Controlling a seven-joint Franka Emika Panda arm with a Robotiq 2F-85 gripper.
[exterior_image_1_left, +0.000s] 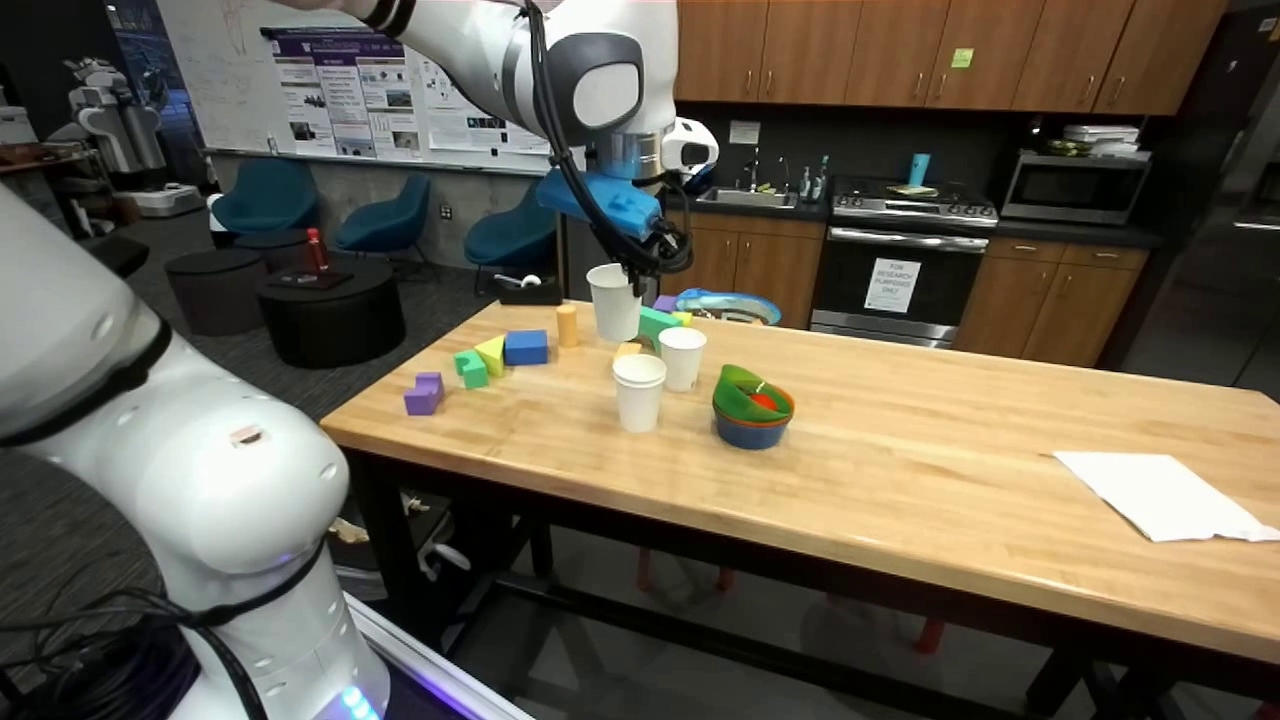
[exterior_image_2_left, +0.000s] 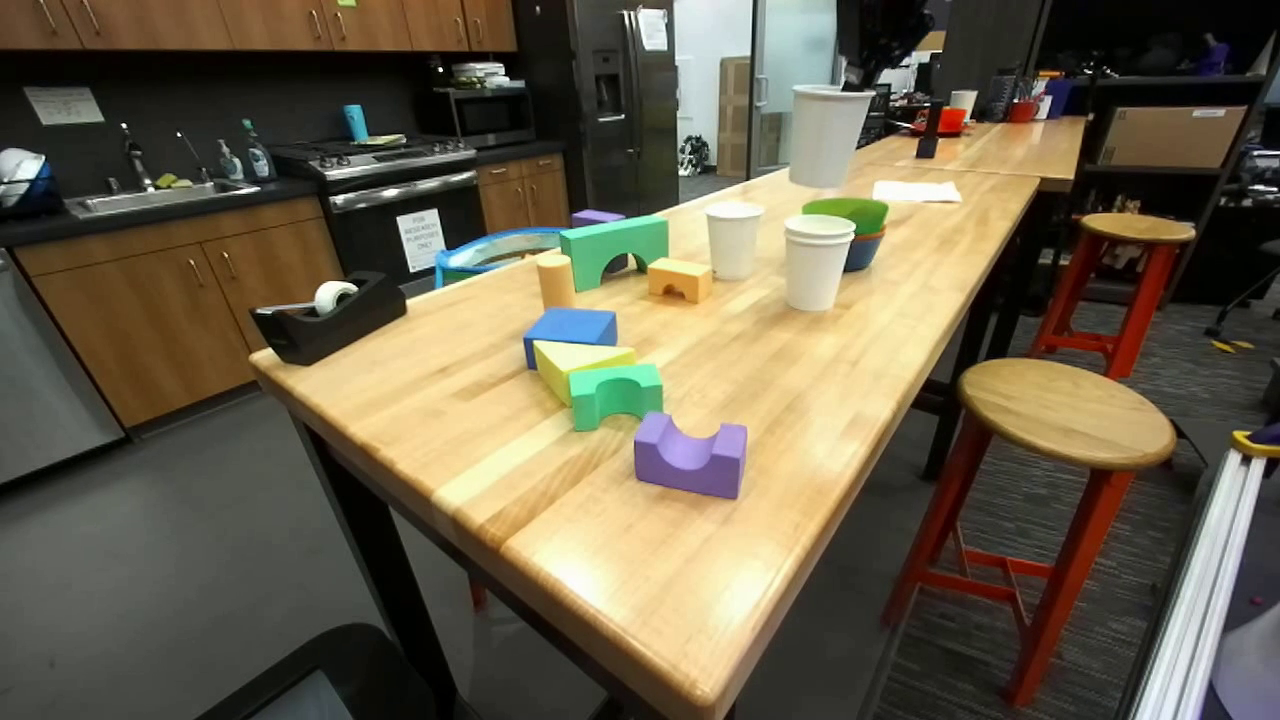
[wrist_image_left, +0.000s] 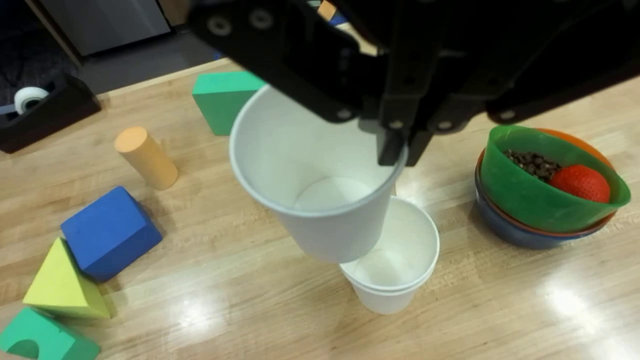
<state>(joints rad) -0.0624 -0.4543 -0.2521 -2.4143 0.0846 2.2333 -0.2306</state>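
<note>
In the wrist view my gripper (wrist_image_left: 403, 156) is shut on the rim of a white paper cup (wrist_image_left: 340, 232), one finger inside the wall and one outside. The held cup hangs mouth up above the table in both exterior views, as the raised cup (exterior_image_2_left: 828, 135) shows. Below it stands a nested stack of white cups (wrist_image_left: 387, 295), partly covered by the held cup in the wrist view. Another white cup (exterior_image_1_left: 682, 360) stands beside that stack. Close by, a green bowl (exterior_image_1_left: 738, 395) leans in an orange and a blue bowl (exterior_image_1_left: 750, 434), with a strawberry (wrist_image_left: 582, 184) and dark bits inside.
Toward one table end lie a purple block (exterior_image_2_left: 690, 455), green block (exterior_image_2_left: 615, 395), yellow wedge (exterior_image_2_left: 570, 362), blue block (exterior_image_2_left: 570, 335) and orange cylinder (exterior_image_2_left: 556, 280). A green arch (exterior_image_2_left: 615, 245) and small orange arch (exterior_image_2_left: 680, 279) stand near the cups. A tape dispenser (exterior_image_2_left: 330, 318) sits at the edge.
</note>
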